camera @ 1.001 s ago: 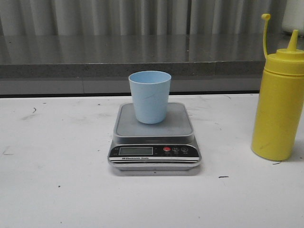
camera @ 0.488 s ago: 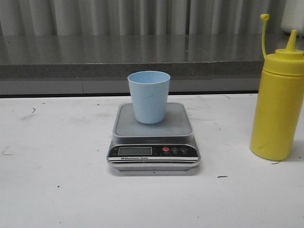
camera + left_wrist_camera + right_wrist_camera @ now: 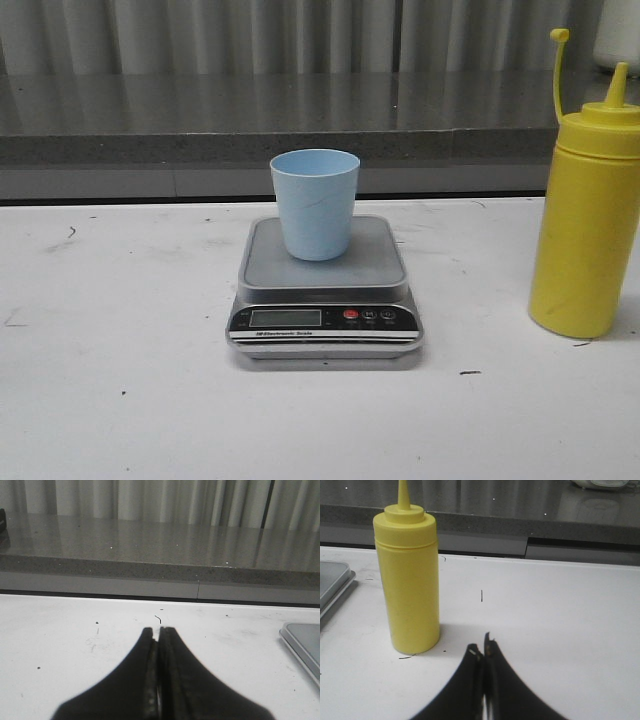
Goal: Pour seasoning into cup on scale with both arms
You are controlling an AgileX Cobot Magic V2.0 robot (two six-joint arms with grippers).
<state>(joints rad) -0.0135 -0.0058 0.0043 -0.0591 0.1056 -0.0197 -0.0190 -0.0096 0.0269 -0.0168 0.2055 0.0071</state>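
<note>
Nothing is seen displaced since the earlier frames: the cup (image 3: 315, 203) stands upright on the scale (image 3: 325, 290), the seasoning (image 3: 585, 225) well apart to its right. Only the wrist views show the left gripper (image 3: 159, 631) and right gripper (image 3: 482, 650), both clenched, empty.

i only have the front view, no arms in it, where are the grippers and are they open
Observer: The left gripper is shut, empty, low over bare table.
Operator: near the scale?
Observer: Its wrist view shows only a corner of the scale off to one side, apart from the fingers.
Operator: and the right one
Observer: The right gripper is shut too, empty, close to the seasoning bottle but not touching it.
</note>
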